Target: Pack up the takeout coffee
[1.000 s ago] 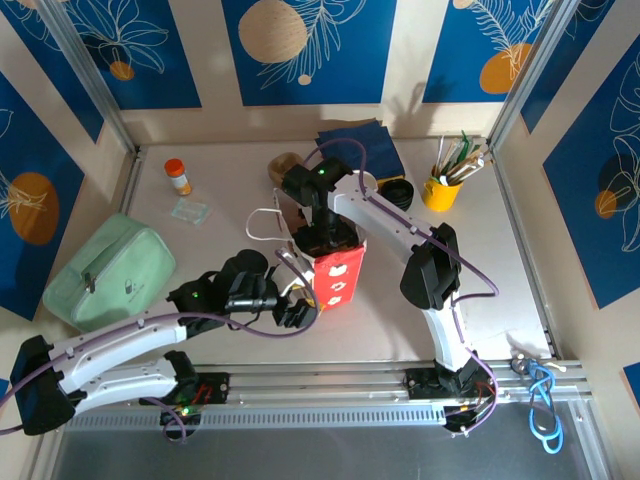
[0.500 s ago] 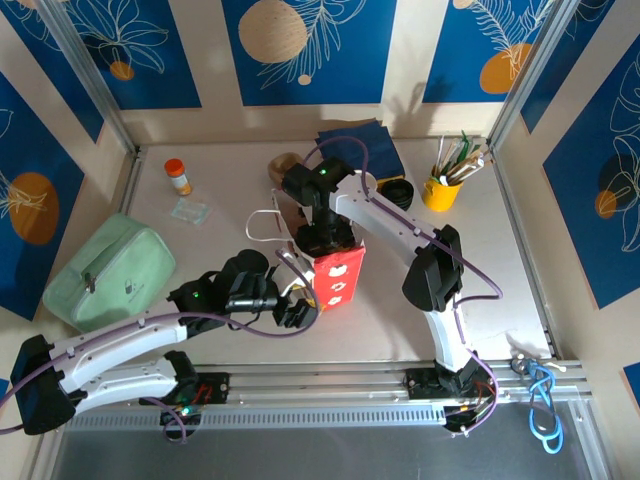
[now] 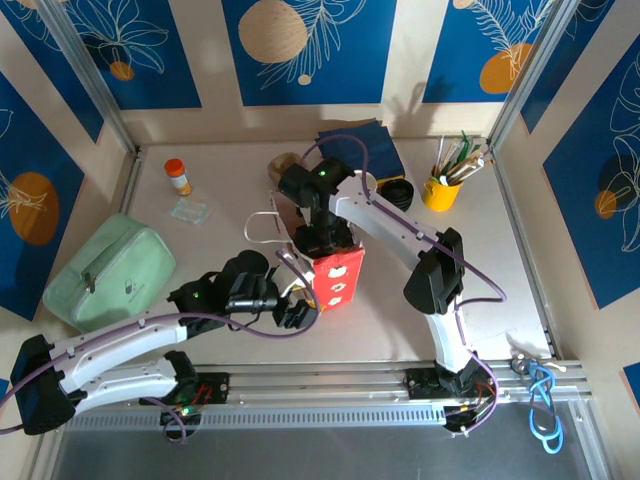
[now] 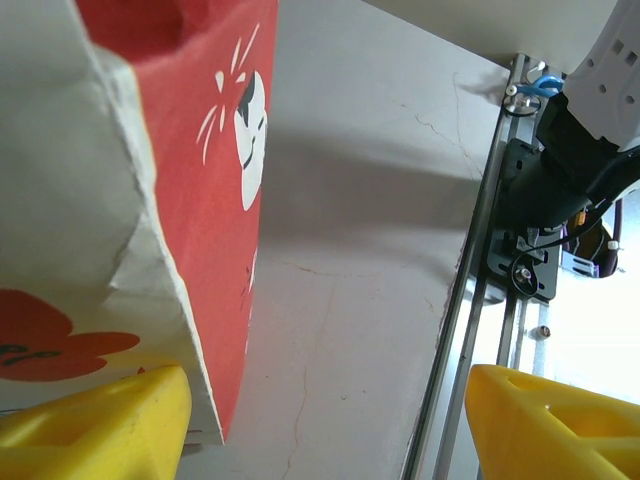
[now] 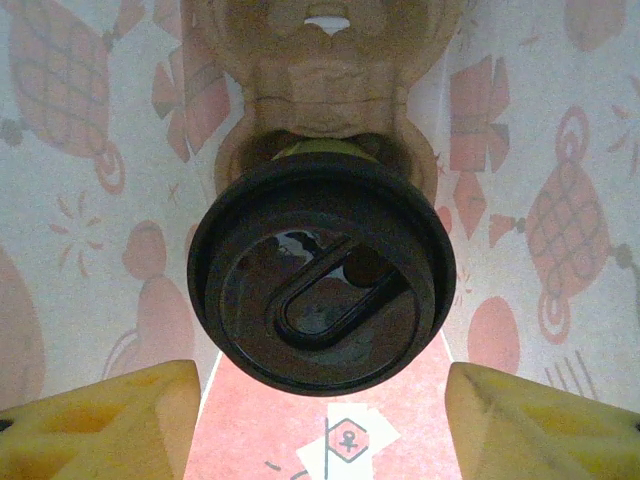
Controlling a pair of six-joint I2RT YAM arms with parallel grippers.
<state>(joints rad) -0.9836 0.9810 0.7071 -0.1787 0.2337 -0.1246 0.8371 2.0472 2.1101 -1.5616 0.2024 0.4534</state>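
The takeout coffee [image 5: 320, 283] shows its round black lid with a sliver of greenish side above it, seated in a brown cardboard holder [image 5: 325, 60] inside the red patterned bag [image 3: 338, 275]. My right gripper [image 5: 320, 425] reaches down into the bag's mouth; it is open, and its yellow fingers [image 5: 100, 420] stand clear of the lid on either side. In the top view the right gripper [image 3: 322, 238] is sunk into the bag's top. My left gripper [image 4: 325, 430] is open at the bag's near lower corner [image 4: 190, 150], one finger against the bag's white side.
A mint green pouch [image 3: 110, 272] lies at the left. An orange-capped bottle [image 3: 178, 176] and a clear packet [image 3: 189, 211] sit at the back left. Blue napkins [image 3: 358, 148], black lids [image 3: 396, 192] and a yellow utensil cup [image 3: 442, 190] stand at the back right. The table's front rail [image 4: 470, 300] is close.
The right arm's wrist and elbow have shifted slightly over the bag. The left arm and the bag have stayed put.
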